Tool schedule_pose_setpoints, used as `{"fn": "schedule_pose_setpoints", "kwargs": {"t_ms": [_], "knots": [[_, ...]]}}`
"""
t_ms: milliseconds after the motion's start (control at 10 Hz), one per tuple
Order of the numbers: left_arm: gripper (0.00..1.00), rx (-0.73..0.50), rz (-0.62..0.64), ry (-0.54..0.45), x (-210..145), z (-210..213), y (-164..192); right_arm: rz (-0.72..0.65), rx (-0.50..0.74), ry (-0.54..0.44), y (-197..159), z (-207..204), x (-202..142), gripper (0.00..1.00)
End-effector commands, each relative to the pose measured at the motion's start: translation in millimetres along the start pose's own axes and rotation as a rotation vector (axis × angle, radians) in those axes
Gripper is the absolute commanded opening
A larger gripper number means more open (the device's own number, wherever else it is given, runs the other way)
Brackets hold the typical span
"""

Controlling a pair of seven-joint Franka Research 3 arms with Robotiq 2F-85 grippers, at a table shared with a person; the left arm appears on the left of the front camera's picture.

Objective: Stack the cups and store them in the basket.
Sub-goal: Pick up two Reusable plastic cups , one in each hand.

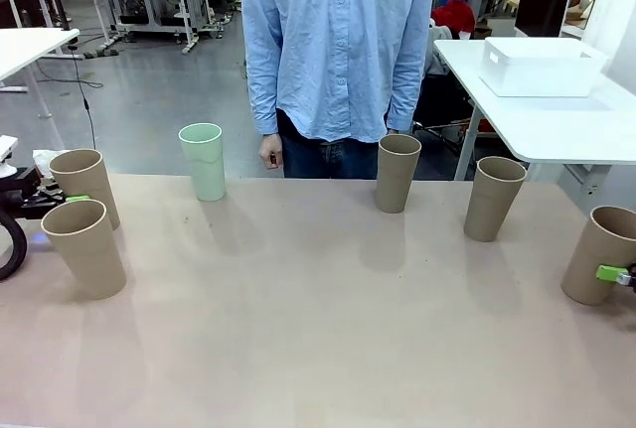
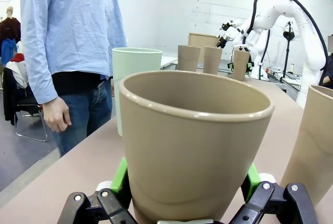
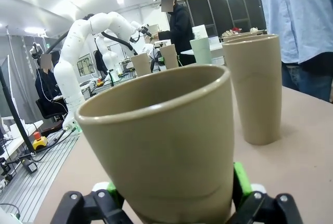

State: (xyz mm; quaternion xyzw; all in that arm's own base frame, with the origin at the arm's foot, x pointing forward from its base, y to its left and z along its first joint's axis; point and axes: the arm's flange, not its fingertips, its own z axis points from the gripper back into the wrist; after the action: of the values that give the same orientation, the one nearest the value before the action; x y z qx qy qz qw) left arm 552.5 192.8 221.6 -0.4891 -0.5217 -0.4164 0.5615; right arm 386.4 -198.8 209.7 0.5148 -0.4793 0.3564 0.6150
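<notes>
Six cups stand on the tan table (image 1: 318,349). My left gripper (image 1: 72,199) (image 2: 187,185) is shut on the far-left tan cup (image 1: 83,182) (image 2: 192,141), green pads on both sides. A second tan cup (image 1: 85,247) (image 2: 318,141) stands just in front of it. The mint green cup (image 1: 203,161) (image 2: 130,65) is farther back. Two tan cups (image 1: 397,172) (image 1: 494,198) stand right of centre. My right gripper (image 1: 618,274) (image 3: 174,190) is shut on the far-right tan cup (image 1: 596,249) (image 3: 161,146). The white basket (image 1: 542,67) sits on another table at the back right.
A person in a blue shirt (image 1: 338,41) stands at the far edge, hands hanging down beside the body. The white side table (image 1: 556,125) with the basket is apart from my table, across a gap. Between the cups the tabletop is bare.
</notes>
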Motion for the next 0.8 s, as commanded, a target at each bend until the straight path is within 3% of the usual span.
{"fn": "schedule_pose_setpoints", "kwargs": {"t_ms": [0,700], "knots": [[1.0,-0.033,0.0,0.012,0.8,-4.1,-2.0,0.012,-0.01,-0.029,-3.2,0.2,5.3,1.0],[1.0,-0.043,-0.021,0.036,-0.3,-10.9,-5.3,0.024,0.006,-0.046,-2.5,-1.1,4.8,1.0]]}}
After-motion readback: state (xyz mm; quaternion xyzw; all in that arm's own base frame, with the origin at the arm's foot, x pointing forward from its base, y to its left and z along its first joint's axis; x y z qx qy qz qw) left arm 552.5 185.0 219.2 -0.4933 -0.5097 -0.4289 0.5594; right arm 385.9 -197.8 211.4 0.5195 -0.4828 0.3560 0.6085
